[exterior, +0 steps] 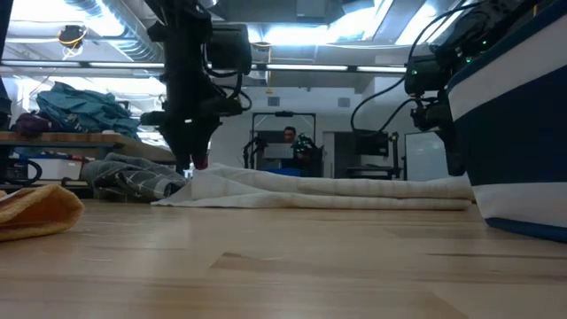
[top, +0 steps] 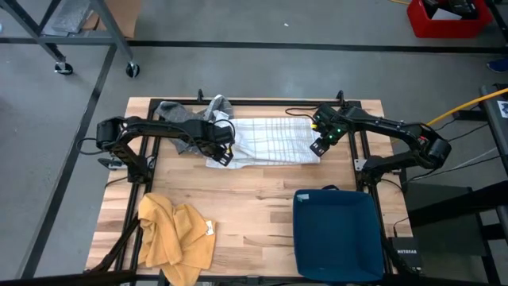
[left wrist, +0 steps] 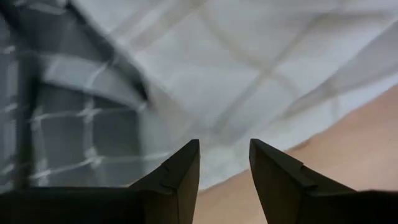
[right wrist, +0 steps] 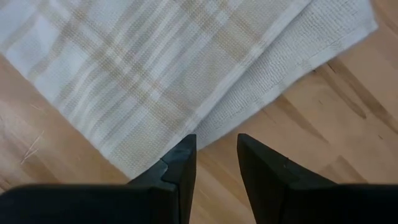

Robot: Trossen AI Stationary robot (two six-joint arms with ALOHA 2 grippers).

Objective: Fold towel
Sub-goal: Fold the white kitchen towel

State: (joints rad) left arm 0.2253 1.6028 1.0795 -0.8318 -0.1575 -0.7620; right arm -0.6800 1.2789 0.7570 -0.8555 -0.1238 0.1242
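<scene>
While it lies flat and folded at the far middle of the wooden surface (top: 254,202), the white checked towel (top: 270,141) is flanked by both arms. Its doubled layers are seen at one corner in the right wrist view, where the upper layer sits slightly back from the lower one. The left pincer (top: 223,155) is held over the towel's near left corner, its fingers (left wrist: 180,177) parted with nothing between them, the towel's edge and bare wood showing in the gap. The right pincer (top: 319,145) is poised at the towel's right edge, its fingers (right wrist: 180,165) likewise apart and empty, just above the towel's rim. A grey checked cloth (top: 184,119) is bunched just beside the towel's left end, touching or overlapping it; which lies on top cannot be told. A crumpled yellow cloth (top: 175,238) is seen at the near left of the surface, well apart from the towel. A dark blue bin (top: 337,234) stands at the near right. Seen from surface level, the towel (exterior: 337,190) forms a low pale strip, with the left arm (exterior: 190,80) descending to its end and a workshop room visible behind, where a person (exterior: 290,137) is seated far off.
</scene>
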